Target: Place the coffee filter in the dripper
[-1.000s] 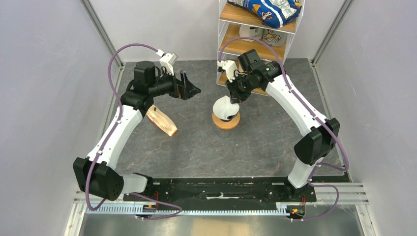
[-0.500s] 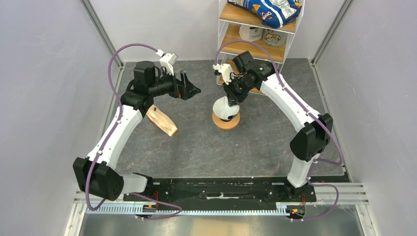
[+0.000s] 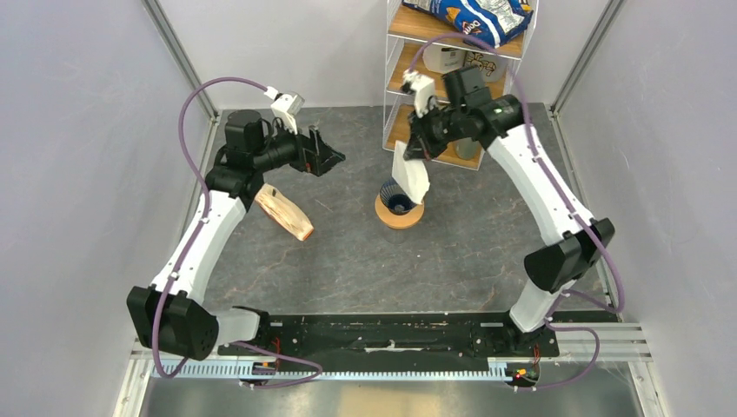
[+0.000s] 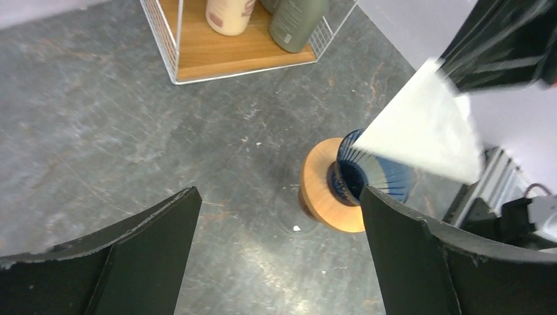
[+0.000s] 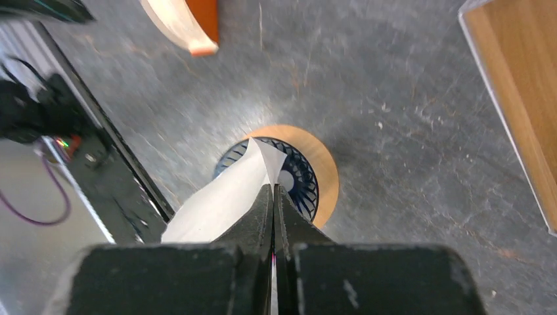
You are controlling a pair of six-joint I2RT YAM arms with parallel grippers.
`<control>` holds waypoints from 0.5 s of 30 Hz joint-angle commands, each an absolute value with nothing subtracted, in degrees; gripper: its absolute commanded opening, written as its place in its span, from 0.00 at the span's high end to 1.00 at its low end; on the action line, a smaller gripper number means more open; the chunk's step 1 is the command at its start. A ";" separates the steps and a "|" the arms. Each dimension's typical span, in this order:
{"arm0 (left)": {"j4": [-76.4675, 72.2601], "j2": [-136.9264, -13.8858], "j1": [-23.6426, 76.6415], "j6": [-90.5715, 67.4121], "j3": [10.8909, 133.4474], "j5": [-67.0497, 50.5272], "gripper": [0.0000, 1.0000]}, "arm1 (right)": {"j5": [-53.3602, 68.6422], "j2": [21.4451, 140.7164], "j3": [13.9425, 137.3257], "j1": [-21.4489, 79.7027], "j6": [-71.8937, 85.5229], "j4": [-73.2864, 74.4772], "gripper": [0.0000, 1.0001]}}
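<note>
The coffee filter (image 3: 410,174) is a flat white paper cone, and my right gripper (image 3: 419,146) is shut on its edge, holding it tilted above the dripper (image 3: 396,200). The dripper is a dark blue ribbed funnel standing on an orange-brown ring (image 3: 400,215). In the right wrist view the shut fingertips (image 5: 272,188) pinch the filter (image 5: 220,200) over the dripper's open mouth (image 5: 301,184). The filter's lowest point hangs at the dripper's rim; I cannot tell whether they touch. My left gripper (image 3: 328,156) stands open and empty to the left, and in its own view (image 4: 279,197) faces the dripper (image 4: 348,180) and the filter (image 4: 423,128).
A thick cream-and-tan paper stack (image 3: 285,211) lies left of the dripper, also in the right wrist view (image 5: 187,20). A wire shelf (image 3: 452,78) with bottles and a snack bag stands at the back, its lower wooden board (image 4: 243,59) close behind the dripper.
My right gripper has closed on the filter and lifted it up and back off the dripper, which now shows its blue inside. The left arm has shifted slightly left.
</note>
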State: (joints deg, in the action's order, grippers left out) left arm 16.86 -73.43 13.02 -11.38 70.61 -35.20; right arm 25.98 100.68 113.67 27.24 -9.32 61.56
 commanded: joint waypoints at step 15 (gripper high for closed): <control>0.28 -60.93 26.66 33.57 55.12 -30.74 0.00 | 53.24 91.99 110.57 21.72 27.86 36.02 1.00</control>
State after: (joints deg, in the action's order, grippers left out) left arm 9.47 -61.08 25.32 28.56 55.18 -37.28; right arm 47.83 93.73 112.68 21.67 19.07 42.26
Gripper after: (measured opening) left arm 0.996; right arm 0.007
